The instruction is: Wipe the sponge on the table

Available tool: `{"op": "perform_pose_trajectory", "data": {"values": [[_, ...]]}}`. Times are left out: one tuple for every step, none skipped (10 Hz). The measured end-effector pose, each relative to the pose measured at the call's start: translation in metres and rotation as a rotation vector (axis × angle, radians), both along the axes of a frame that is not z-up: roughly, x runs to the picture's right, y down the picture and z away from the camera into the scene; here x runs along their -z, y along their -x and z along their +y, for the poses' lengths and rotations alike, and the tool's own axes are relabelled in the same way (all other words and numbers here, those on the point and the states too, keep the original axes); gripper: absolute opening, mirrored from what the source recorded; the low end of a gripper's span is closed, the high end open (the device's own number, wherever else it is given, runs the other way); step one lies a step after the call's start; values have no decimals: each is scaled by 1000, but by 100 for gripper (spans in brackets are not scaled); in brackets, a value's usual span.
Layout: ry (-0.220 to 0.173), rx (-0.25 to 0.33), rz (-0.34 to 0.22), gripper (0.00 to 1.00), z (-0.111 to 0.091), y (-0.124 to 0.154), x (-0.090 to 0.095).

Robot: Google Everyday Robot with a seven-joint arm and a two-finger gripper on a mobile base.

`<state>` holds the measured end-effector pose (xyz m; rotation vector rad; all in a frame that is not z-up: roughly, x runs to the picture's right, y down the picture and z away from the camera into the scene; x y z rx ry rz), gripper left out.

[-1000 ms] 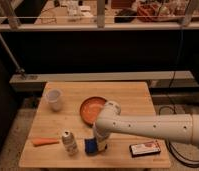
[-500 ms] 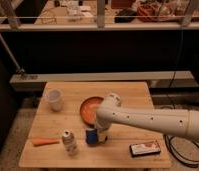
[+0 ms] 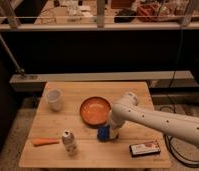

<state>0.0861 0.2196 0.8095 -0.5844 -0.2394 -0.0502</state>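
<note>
The dark blue sponge (image 3: pixel 103 133) lies on the light wooden table (image 3: pixel 68 155), just in front of the orange plate. My gripper (image 3: pixel 112 134) comes down from the white arm on the right and sits right against the sponge's right side, touching or holding it. The arm's wrist hides the part of the sponge nearest the gripper.
An orange plate (image 3: pixel 95 110) sits mid-table. A white cup (image 3: pixel 53 98) stands at the back left, a can (image 3: pixel 69 141) at the front left with an orange carrot (image 3: pixel 45 142) beside it. A flat dark box with a red-and-white label (image 3: pixel 145 148) lies front right.
The arm has swung back and to the right, and the sponge with the gripper has slid farther from the can, toward the plate's front edge.
</note>
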Motion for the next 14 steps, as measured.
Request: {"op": "perform_pose_trajectory", "data": {"values": [[3, -7, 11, 0, 3, -7, 0], [12, -15, 31, 0, 14, -16, 2], [18, -16, 41, 0, 23, -19, 7], [23, -20, 50, 0, 32, -23, 12], [26, -23, 61, 0, 44, -29, 21], [28, -24, 68, 0, 54, -35, 30], [28, -23, 71, 0, 64, -38, 40], [33, -13, 65, 0, 75, -38, 51], [36, 5, 50, 0, 81, -31, 59], [38, 30, 29, 0, 86, -19, 64], [41, 49, 14, 0, 89, -7, 66], [47, 81, -11, 0, 94, 12, 65], [48, 109, -34, 0, 96, 29, 65], [47, 135, -57, 0, 98, 43, 65]]}}
